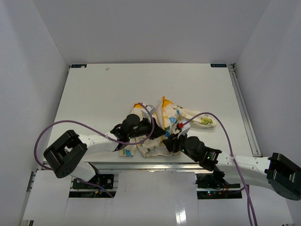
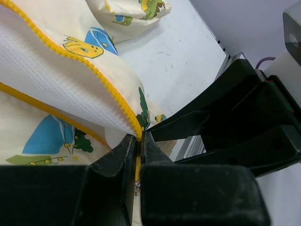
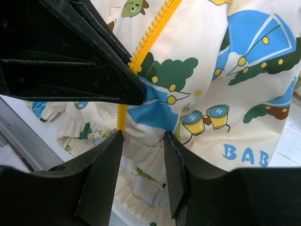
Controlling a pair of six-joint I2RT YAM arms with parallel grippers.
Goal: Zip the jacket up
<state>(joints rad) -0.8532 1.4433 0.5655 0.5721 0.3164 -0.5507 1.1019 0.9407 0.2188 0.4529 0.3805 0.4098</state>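
Cream printed jacket [image 1: 162, 123] seen crumpled at the near middle of the white bench [image 1: 103, 92], its yellow zipper edge [image 2: 96, 71] clamped by the left tool [image 2: 140, 139], right tool [image 3: 143, 141] held apart, hem fabric seen between its fingers, nothing gripped

Our arms reach inward, wrists low; left gripper [image 2: 138, 139] pinches the jacket [image 3: 235, 70], right gripper [image 3: 142, 137] stands parted.
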